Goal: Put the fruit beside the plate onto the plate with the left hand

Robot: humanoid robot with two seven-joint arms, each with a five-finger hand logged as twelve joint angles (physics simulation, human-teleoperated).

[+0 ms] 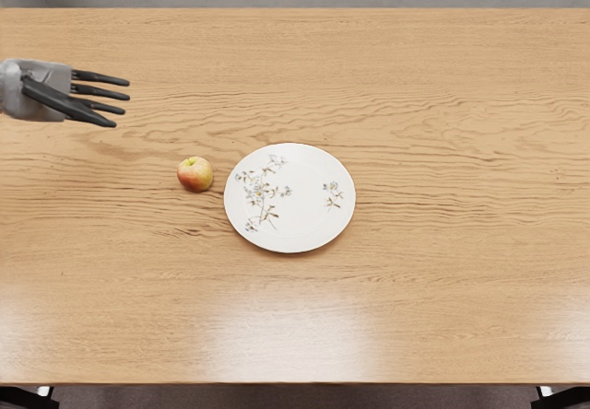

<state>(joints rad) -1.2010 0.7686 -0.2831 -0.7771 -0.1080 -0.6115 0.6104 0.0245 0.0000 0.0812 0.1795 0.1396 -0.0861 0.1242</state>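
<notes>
The left hand (64, 92) reaches in over the bench (442, 317), fingers (100, 79) straight and spread, holding nothing. The apple (194, 174) lies well apart, below and to its right, just beside the flowered plate (289, 197).

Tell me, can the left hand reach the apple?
Probably yes. The open left hand is up-left of the apple with nothing between them, and the plate lies on the apple's other side.

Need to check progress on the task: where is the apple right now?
In the head view the apple lies on the table just left of the plate, not on it.
</notes>
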